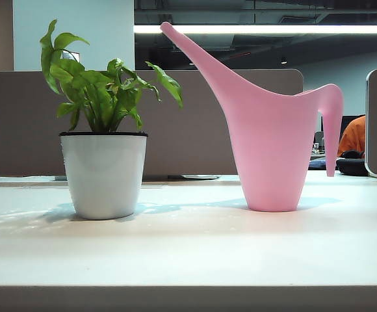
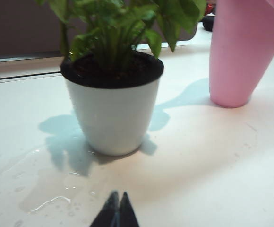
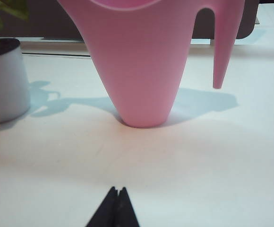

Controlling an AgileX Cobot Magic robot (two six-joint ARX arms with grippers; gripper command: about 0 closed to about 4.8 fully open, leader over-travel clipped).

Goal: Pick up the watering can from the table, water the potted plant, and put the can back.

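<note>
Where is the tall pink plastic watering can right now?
The tall pink plastic watering can stands upright on the off-white table, right of the white-potted plant in the exterior view, unheld.

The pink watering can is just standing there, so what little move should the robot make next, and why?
Probably draw the right gripper back to rest: it is shut and short of the watering can, which has been put back on the table beside the potted plant. The left gripper is shut too, facing the pot.
</note>
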